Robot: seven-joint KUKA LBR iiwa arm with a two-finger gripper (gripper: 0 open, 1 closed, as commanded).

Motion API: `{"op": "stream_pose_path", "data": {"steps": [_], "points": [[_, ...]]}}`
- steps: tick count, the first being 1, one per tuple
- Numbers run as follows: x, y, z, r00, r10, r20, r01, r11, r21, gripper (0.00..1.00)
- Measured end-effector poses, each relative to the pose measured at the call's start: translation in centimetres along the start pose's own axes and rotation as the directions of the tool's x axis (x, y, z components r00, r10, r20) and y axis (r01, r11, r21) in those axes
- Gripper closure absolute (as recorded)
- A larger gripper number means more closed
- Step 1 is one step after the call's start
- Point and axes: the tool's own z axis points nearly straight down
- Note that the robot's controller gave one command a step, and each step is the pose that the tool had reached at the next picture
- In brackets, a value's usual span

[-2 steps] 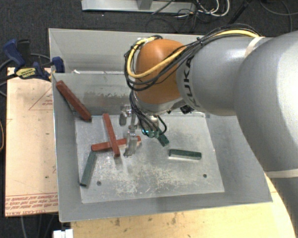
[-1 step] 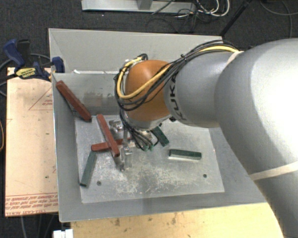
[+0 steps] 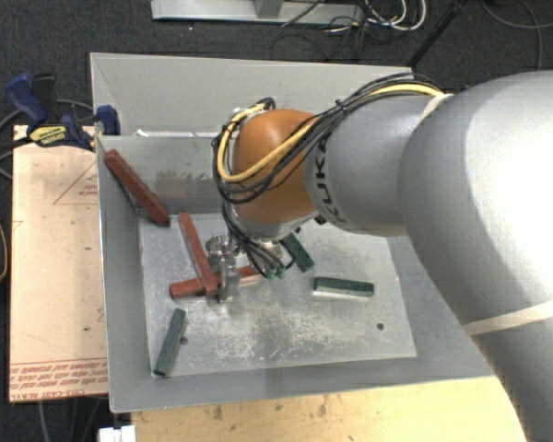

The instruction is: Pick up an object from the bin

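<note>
Leaning on the grey metal bin's left wall, a flat brick-red bar. Mid-floor, a long red-brown bar, rectangular and matte, running upper left to lower right, meeting a short red-brown bar lying almost crosswise. Pointed straight down over their junction, the end effector under the bent arm; cannot tell how far open. Further right, a green bar.
</note>
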Motion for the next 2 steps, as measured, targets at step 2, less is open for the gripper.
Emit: {"op": "stream_pose_path", "data": {"steps": [2], "points": [[-0.5, -0.5, -27.7, 0.979, -0.202, 0.011, 0.202, 0.979, 0.003, 1.00]]}}
